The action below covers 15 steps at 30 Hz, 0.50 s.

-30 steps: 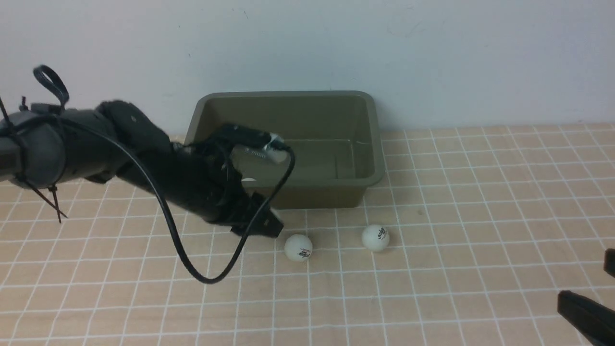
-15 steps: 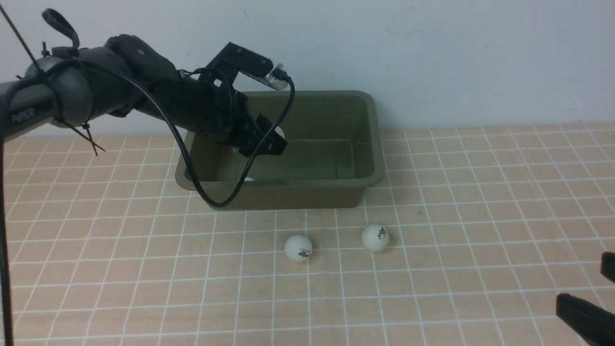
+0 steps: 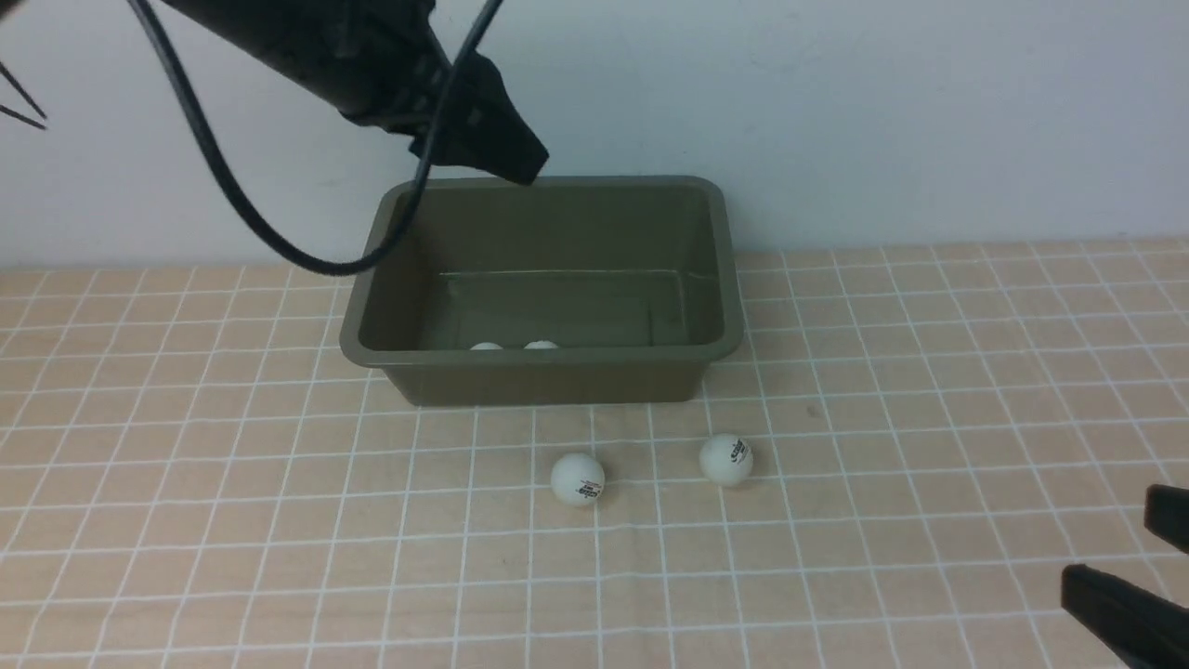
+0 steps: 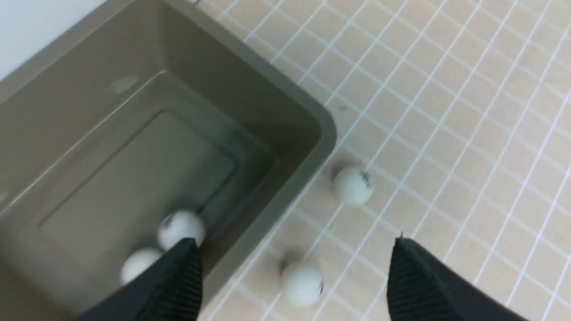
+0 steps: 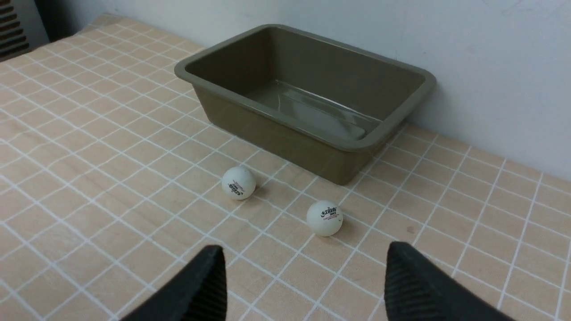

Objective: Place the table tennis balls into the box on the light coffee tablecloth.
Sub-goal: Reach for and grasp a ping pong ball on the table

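Two end effectors, both spread wide and empty: the left end effector (image 4: 294, 243) hangs high above the rear left corner of the box (image 3: 557, 383), and the right end effector (image 5: 305, 256) hangs high at the front right. Two table tennis balls (image 4: 180, 226) lie side by side inside the box by its front wall; two more balls (image 3: 577, 478) rest apart on the light coffee tablecloth (image 3: 279, 520) just in front of it

You see a smooth, faintly glossy olive-green rectangular plastic box (image 3: 557, 379), small matte white balls (image 3: 577, 478), and a slightly creased tan grid-lined cloth (image 3: 279, 557).
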Motion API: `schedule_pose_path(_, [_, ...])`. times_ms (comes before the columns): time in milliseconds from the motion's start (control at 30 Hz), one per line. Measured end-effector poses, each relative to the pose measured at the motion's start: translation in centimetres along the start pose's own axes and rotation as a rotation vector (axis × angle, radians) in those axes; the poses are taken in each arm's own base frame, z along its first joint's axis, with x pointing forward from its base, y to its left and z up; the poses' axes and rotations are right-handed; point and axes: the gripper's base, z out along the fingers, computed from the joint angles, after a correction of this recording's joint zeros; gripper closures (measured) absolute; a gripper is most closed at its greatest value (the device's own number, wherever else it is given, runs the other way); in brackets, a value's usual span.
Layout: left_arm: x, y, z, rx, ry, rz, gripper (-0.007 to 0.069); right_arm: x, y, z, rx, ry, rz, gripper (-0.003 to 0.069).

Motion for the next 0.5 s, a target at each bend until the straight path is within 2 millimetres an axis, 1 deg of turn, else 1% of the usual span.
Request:
schedule_pose_path(133, [0.5, -0.3, -2.4, -0.140, 0.060, -0.015, 0.0159, -0.2, -0.2, 1.1, -0.067, 0.040, -0.049, 0.0220])
schedule_pose_path(233, [1.0, 0.1, -3.5, -0.252, 0.110, -0.050, 0.0164, -1.9, -0.6, 1.6, -0.105, 0.024, -0.024, 0.0220])
schedule_pose_path(333, [1.3, 0.4, -4.4, -0.343, 0.134, -0.110, 0.0190, -4.3, -1.5, 2.3, -0.112, 0.011, -0.016, 0.0220])
schedule_pose_path(367, [1.3, 0.4, -4.4, -0.343, 0.133, -0.110, 0.0191, -4.5, -1.5, 2.4, -0.111, 0.011, -0.016, 0.0220])
schedule_pose_path(400, [1.5, 0.6, -4.6, -0.381, 0.142, -0.146, 0.0204, -5.6, -2.2, 3.0, -0.112, 0.016, -0.016, 0.0220])
schedule_pose_path(433, [1.5, 0.6, -4.6, -0.383, 0.142, -0.149, 0.0208, -5.8, -2.4, 3.2, -0.111, 0.019, -0.017, 0.0220])
schedule_pose_path(500, [1.5, 0.7, -4.7, -0.398, 0.142, -0.172, 0.0221, -6.7, -3.4, 4.4, -0.111, 0.051, -0.010, 0.0220])
